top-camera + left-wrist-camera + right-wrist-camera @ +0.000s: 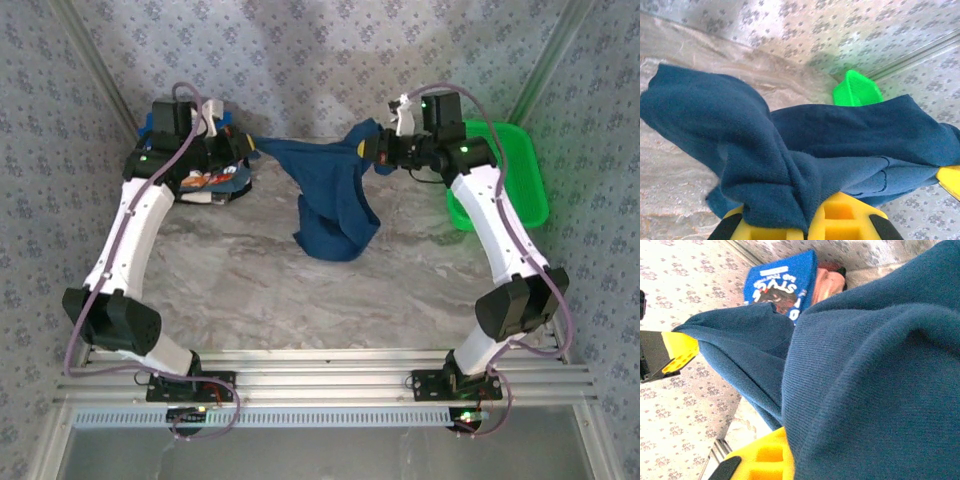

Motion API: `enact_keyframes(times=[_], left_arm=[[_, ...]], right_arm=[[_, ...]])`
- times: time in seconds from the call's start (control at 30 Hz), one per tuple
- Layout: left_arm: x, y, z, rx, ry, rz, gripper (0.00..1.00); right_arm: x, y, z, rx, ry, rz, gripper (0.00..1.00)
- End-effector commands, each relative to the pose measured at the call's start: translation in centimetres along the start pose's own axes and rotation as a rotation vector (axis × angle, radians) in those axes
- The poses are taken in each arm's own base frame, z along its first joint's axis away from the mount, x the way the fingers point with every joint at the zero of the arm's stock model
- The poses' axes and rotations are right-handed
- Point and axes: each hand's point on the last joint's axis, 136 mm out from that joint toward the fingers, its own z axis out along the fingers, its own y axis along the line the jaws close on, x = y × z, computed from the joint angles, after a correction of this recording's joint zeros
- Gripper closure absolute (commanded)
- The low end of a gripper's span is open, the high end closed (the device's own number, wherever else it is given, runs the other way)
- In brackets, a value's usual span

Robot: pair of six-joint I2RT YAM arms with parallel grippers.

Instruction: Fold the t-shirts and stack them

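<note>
On brighter t-shirt (pixel 795 267), white lettering (pixel 790 291)

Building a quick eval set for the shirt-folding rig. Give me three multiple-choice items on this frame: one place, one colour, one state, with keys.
1. Where on the table does the green basket stand?
A) far left corner
B) near centre
C) far right corner

2. What colour is the lettering on the brighter blue t-shirt?
A) white
B) yellow
C) green

3. How is the navy t-shirt now?
A) folded flat on the table
B) held up between the left gripper and the right gripper, middle sagging
C) lying in the basket

Key:
1 C: the top view shows the basket at the table's far right.
2 A: the right wrist view shows white letters on the blue cloth.
3 B: both grippers are shut on the cloth, which hangs between them.
</note>
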Motion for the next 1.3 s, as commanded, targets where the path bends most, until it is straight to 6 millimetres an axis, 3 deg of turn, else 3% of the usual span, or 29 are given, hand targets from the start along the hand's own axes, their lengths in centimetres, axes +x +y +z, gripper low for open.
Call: enact_keyframes(times=[0.0,0.23,0.37,0.57,0.7,0.77,0.97,1.27], left_arm=[[-2.6,0.1,-3.9,-0.089,-0.136,0.042,0.98],[-2.1,-1.4,-6.9,-0.064,-0.201,0.081,0.97],[-0.8,-2.5,-8.2,-0.019,-0.195,0.068,0.97],[2.4,-3.1,-9.2,0.02,-0.166,0.084,0.97],[3.1,-4.1,-11.2,0.057,-0.211,0.12,0.96],[3.2,-3.9,-10.9,0.062,-0.214,0.094,0.95],[3.6,-1.0,-7.4,-0.005,-0.185,0.039,0.96],[5.7,3.0,-4.9,-0.123,-0.133,0.066,0.96]], right_arm=[[-1.5,0.2,-4.2,0.068,-0.065,-0.035,1.0],[-3.2,1.7,-8.4,0.044,-0.162,-0.076,1.0],[-3.3,2.1,-11.3,0.054,-0.194,-0.081,1.0],[-3.1,3.2,-13.5,0.072,-0.217,-0.111,1.0],[-4.3,3.7,-16.0,0.082,-0.298,-0.125,1.0],[-5.0,3.4,-16.7,0.067,-0.319,-0.104,1.0],[-5.3,2.3,-14.9,0.024,-0.262,-0.029,1.0],[-1.9,-1.2,-9.6,0.044,-0.137,0.073,1.0]])
